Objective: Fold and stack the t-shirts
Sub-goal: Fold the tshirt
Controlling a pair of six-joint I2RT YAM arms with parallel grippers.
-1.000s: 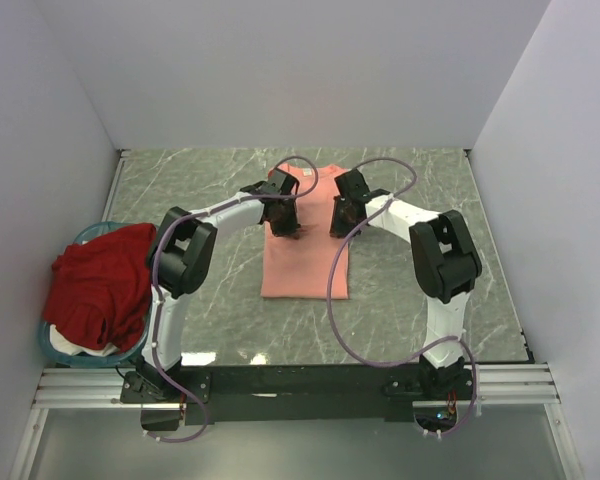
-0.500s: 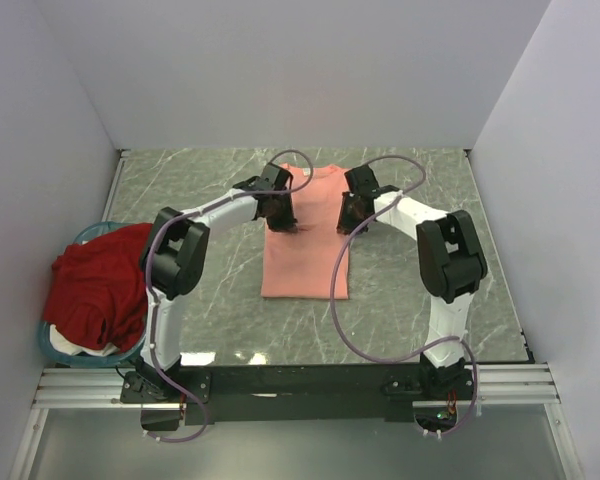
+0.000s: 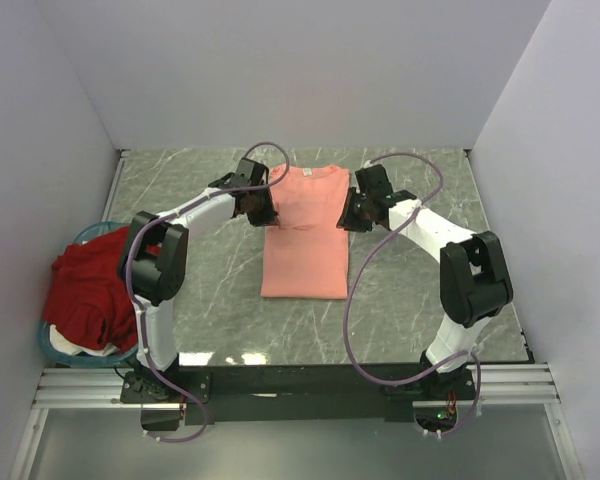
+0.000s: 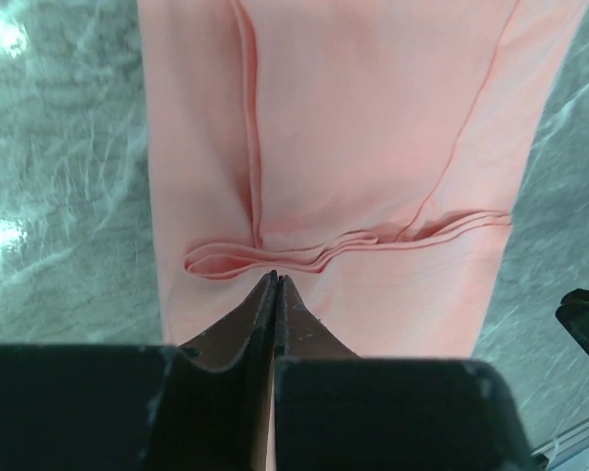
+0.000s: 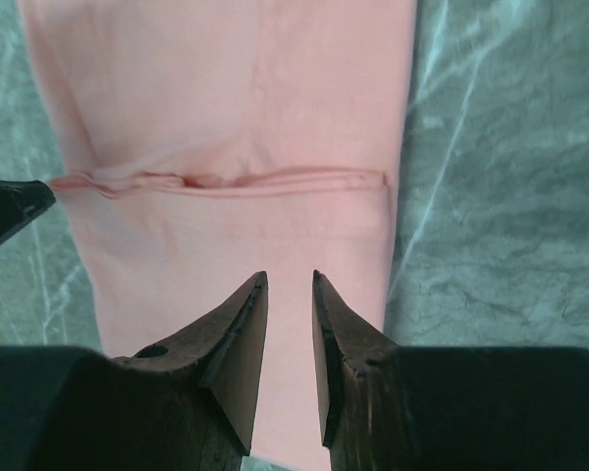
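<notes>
The salmon-pink t-shirt [image 3: 305, 262] lies flat on the table as a long narrow strip, collar at the far end. A raised crease [image 4: 353, 240] runs across it. It also fills the left wrist view [image 4: 373, 118] and the right wrist view [image 5: 236, 98]. My left gripper [image 3: 263, 212] hovers at the shirt's left edge, jaws shut and empty [image 4: 277, 278]. My right gripper [image 3: 346, 218] hovers at the shirt's right edge, jaws slightly open and empty [image 5: 289, 277]. The dark red t-shirt [image 3: 95, 285] lies crumpled in the basket at the left.
The teal round basket [image 3: 52, 343] stands at the table's left edge, with something white under the red shirt. White walls close the table's back and sides. The marble tabletop [image 3: 430, 280] is bare around the pink shirt.
Both grippers have risen higher over the pink shirt, the left one also moving a little leftward. The shirt's collar end now shows.
</notes>
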